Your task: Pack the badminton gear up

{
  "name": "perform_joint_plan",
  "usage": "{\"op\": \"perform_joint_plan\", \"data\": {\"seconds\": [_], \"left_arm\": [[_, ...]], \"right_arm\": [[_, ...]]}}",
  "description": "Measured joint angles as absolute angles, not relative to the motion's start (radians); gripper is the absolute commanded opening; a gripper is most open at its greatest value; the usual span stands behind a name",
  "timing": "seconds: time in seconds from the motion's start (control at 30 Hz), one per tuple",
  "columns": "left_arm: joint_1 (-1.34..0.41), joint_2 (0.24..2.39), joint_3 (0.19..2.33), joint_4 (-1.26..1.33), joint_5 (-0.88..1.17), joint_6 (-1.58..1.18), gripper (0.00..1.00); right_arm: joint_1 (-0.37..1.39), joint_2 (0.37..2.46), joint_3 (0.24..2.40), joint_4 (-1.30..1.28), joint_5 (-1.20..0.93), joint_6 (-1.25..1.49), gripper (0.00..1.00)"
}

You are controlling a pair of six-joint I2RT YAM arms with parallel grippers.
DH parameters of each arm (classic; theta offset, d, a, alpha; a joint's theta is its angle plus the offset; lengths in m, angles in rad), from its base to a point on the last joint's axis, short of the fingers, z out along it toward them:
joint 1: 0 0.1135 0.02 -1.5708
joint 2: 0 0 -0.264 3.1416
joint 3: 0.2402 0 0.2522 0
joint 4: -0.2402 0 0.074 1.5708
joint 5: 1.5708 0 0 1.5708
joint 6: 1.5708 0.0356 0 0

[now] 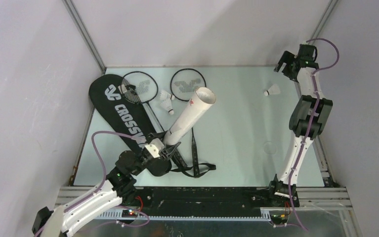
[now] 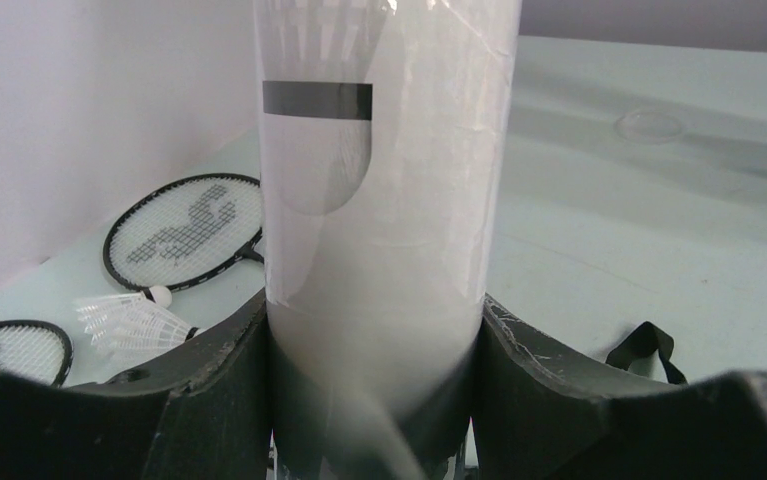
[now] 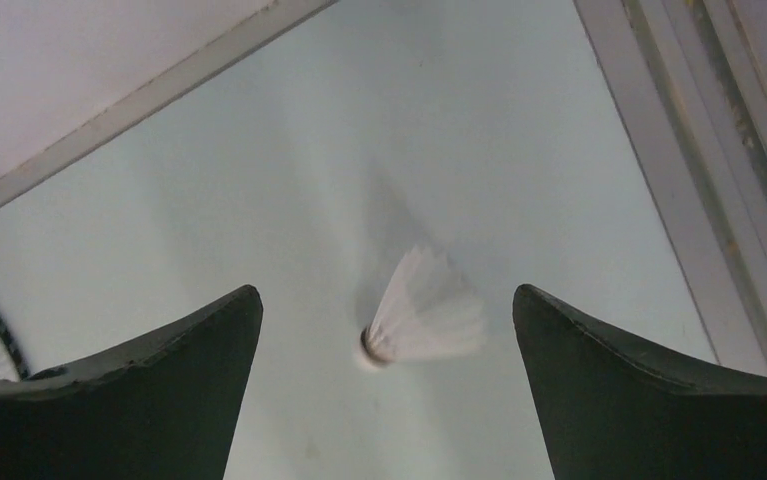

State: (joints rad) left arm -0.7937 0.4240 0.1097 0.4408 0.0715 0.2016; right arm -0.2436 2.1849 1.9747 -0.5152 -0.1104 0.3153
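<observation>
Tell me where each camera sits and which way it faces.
Top external: above and behind the bases, looking down at the pale table; the left arm and right arm show.
Left wrist: looks along the left hand, shut on a long white tube; dark fingers show.
Right wrist: looks down between the dark fingers of the open right hand at a small white feather shuttlecock.
Shared: the tube, in top and left wrist.

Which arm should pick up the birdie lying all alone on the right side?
Right. The right tool is open over that birdie; the left tool grips the tube.
</observation>
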Motion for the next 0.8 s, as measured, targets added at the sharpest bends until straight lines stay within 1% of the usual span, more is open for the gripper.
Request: {"op": "perform_joint_plan", "data": {"seconds": [0.1, 0.2, 0.43, 0.53, 0.57, 0.6, 0.63, 0.67, 0.7, 0.73, 0.77, 0.8], "left_arm": [[-0.794, 0.442, 0.110, 0.440, 0.061, 0.203, 0.23], [-0.794, 0.452, 0.110, 0.439, 0.052, 0.204, 0.23], [-0.794, 0.458, 0.110, 0.439, 0.031, 0.210, 0.23], [-0.794, 0.458, 0.110, 0.439, 0.028, 0.210, 0.23], [-0.794, 0.458, 0.110, 0.439, 0.027, 0.210, 0.23], [-0.794, 0.458, 0.110, 0.439, 0.026, 0.210, 0.23], [-0.794, 0.457, 0.110, 0.438, 0.025, 0.210, 0.23], [-0.794, 0.456, 0.110, 0.438, 0.025, 0.210, 0.23], [-0.794, 0.455, 0.110, 0.436, 0.025, 0.210, 0.23], [-0.794, 0.453, 0.110, 0.434, 0.025, 0.209, 0.23], [-0.794, 0.450, 0.110, 0.430, 0.025, 0.209, 0.23], [-0.794, 0.447, 0.110, 0.428, 0.025, 0.209, 0.23]], "right_arm": [[-0.256, 2.312, 2.108, -0.530, -0.129, 0.305, 0.93], [-0.263, 2.390, 2.170, -0.537, -0.161, 0.302, 0.89], [-0.261, 2.420, 2.135, -0.547, -0.247, 0.295, 0.80], [-0.257, 2.420, 2.102, -0.551, -0.264, 0.285, 0.73], [-0.256, 2.420, 2.095, -0.556, -0.269, 0.280, 0.66], [-0.255, 2.420, 2.092, -0.561, -0.275, 0.277, 0.57], [-0.254, 2.420, 2.091, -0.567, -0.279, 0.273, 0.51], [-0.252, 2.420, 2.090, -0.568, -0.285, 0.268, 0.35], [-0.252, 2.420, 2.089, -0.567, -0.288, 0.266, 0.28], [-0.250, 2.420, 2.085, -0.566, -0.292, 0.260, 0.15], [-0.250, 2.418, 2.077, -0.561, -0.294, 0.260, 0.10], [-0.247, 2.413, 2.064, -0.559, -0.296, 0.255, 0.02]]}}
